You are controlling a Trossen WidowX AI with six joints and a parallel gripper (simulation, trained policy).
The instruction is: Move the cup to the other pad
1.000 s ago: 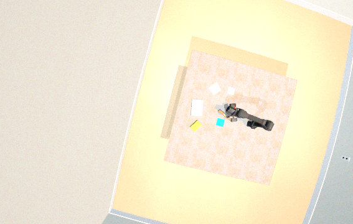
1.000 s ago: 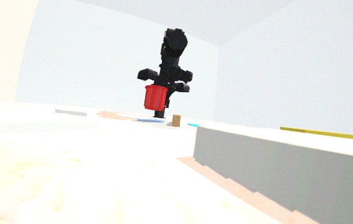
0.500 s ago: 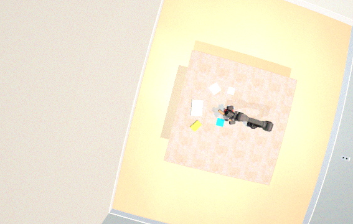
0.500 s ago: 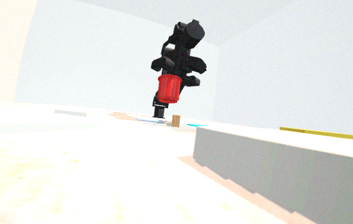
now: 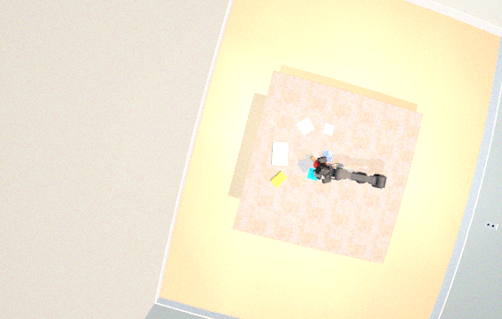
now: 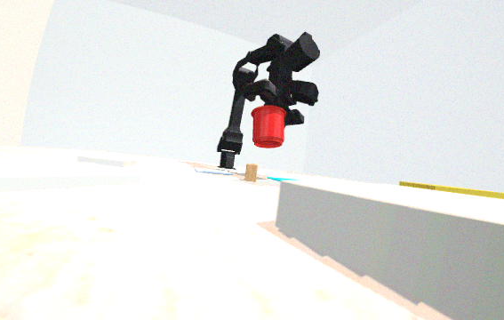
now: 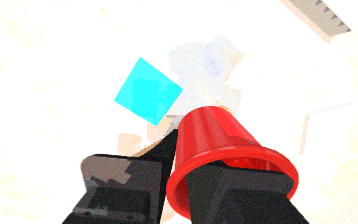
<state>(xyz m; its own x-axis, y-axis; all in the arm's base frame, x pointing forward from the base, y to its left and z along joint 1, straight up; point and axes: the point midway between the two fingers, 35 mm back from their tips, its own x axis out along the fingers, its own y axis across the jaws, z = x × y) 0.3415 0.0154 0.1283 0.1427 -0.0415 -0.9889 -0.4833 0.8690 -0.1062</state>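
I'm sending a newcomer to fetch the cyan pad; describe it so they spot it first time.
Find the big pinkish tabletop, then the dark robot arm reaching across it. The cyan pad lies flat beside the gripper end. It is a plain bright square, unlike the pale blue pad nearby.

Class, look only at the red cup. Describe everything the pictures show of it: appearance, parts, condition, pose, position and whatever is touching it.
The cup is glossy red, plastic-looking, and tapers from a wide, flared rim to a narrower base. No damage shows. It hangs in the air, mouth up and close to upright, near the cyan pad. The end effector pinches its wall, one finger inside and one outside. Its contents are mostly hidden.
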